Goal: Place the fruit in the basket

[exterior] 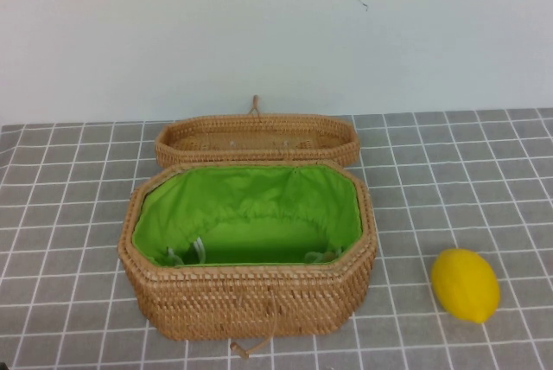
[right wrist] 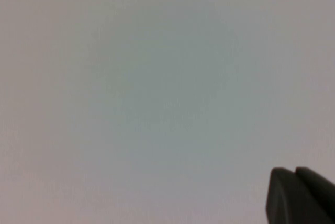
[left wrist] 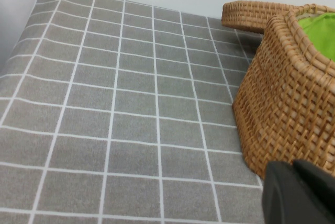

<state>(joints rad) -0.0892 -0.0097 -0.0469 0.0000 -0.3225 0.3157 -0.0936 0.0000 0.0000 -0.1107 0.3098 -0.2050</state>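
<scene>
The yellow lemon [exterior: 466,284] lies on the grey checked cloth to the right of the basket, near the front. The wicker basket [exterior: 251,301] with green lining stands open in the middle and holds no fruit. Neither arm shows in the high view. In the left wrist view my left gripper [left wrist: 293,167] is shut and empty, high over the cloth just beside the basket's outer wall [left wrist: 293,109]. In the right wrist view my right gripper [right wrist: 294,172] is shut and empty, with only a blank pale surface before it. The lemon shows in neither wrist view.
The shallow wicker lid [exterior: 257,138] lies directly behind the basket, touching its back rim; it also shows in the left wrist view [left wrist: 251,14]. The checked cloth [exterior: 69,214] covers the table up to a pale wall at the back.
</scene>
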